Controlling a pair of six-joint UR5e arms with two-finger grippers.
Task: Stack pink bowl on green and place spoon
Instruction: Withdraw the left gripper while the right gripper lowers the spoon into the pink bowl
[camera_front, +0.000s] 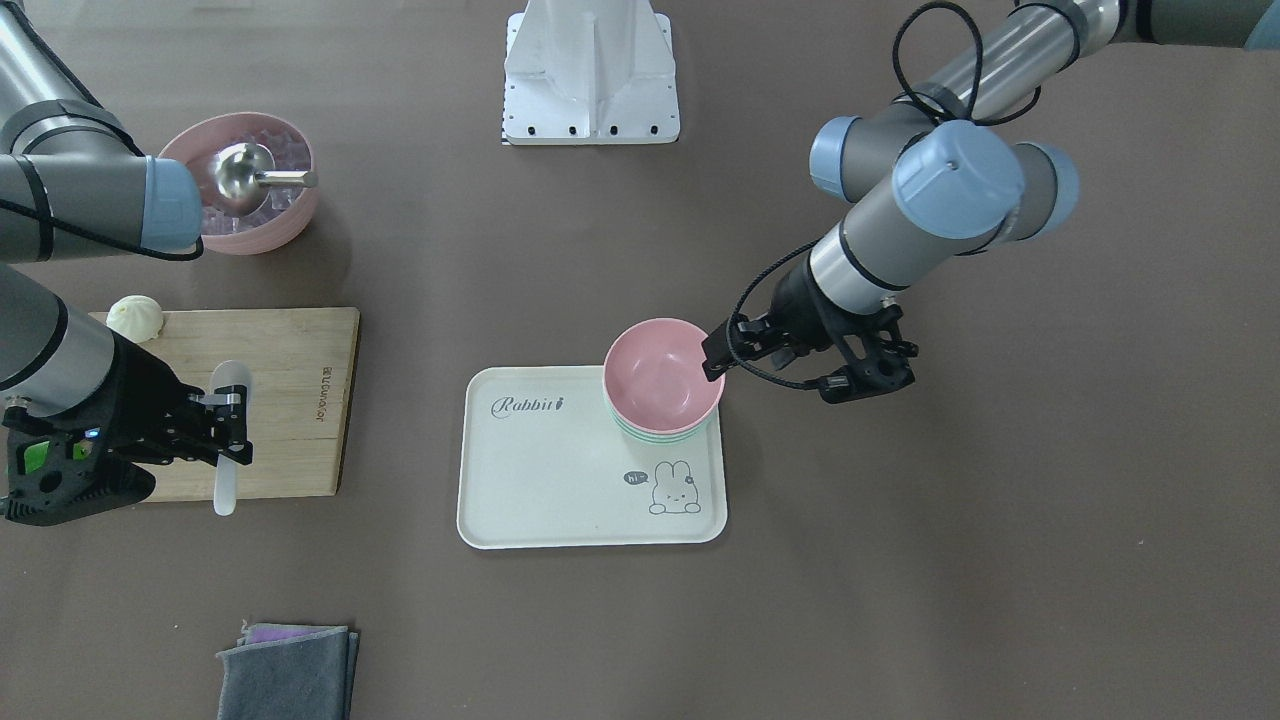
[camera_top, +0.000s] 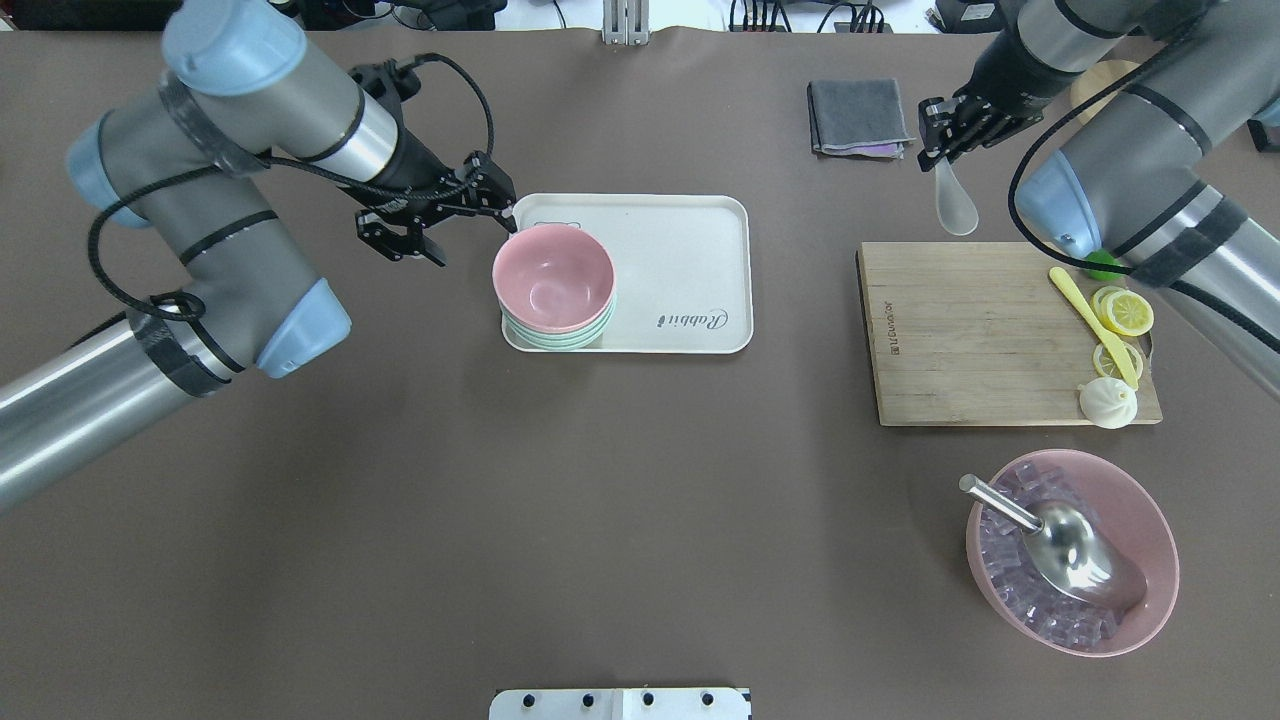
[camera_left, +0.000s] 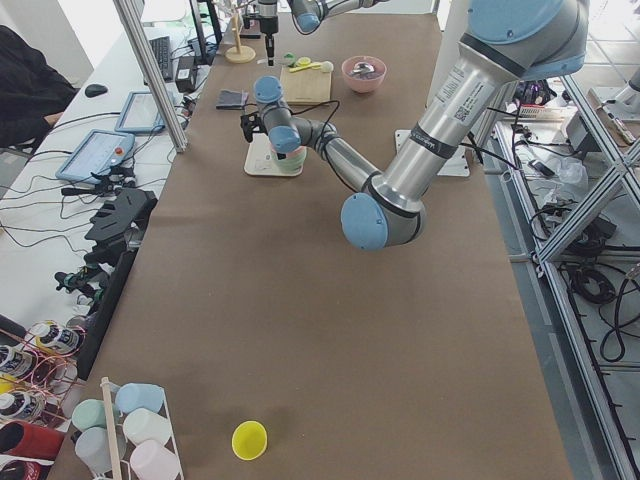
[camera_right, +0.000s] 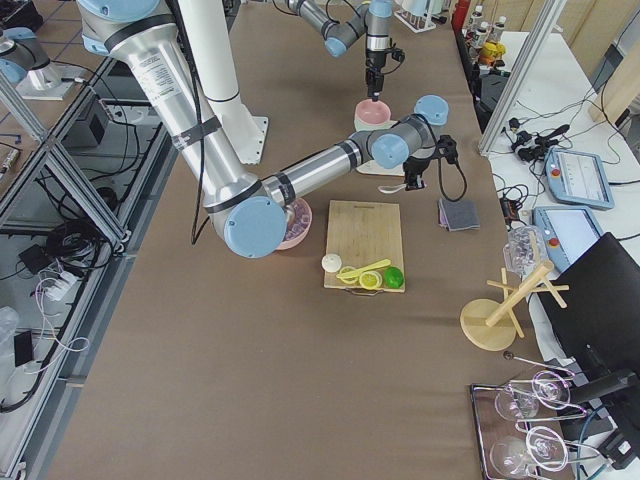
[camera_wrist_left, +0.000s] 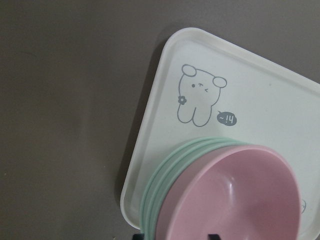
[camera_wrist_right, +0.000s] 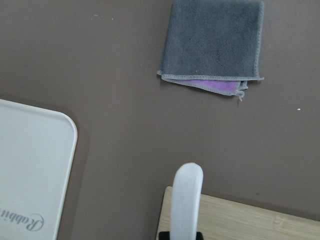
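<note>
The pink bowl (camera_top: 553, 275) sits nested upright on a stack of green bowls (camera_top: 560, 338) at the left end of the white rabbit tray (camera_top: 690, 230). My left gripper (camera_top: 503, 212) is right at the pink bowl's rim (camera_front: 712, 352), with its fingers apart. I cannot tell whether it touches the rim. The left wrist view shows the pink bowl (camera_wrist_left: 235, 200) on the green bowls (camera_wrist_left: 162, 180). My right gripper (camera_top: 945, 140) is shut on the handle of the white spoon (camera_top: 955, 205). It holds the spoon above the far edge of the wooden board (camera_top: 960, 330).
The board carries a yellow utensil (camera_top: 1090, 310), lemon slices (camera_top: 1125, 312) and a white bun (camera_top: 1107, 402). A larger pink bowl with ice cubes and a metal scoop (camera_top: 1070, 560) stands in front of it. A folded grey cloth (camera_top: 858, 115) lies near the spoon.
</note>
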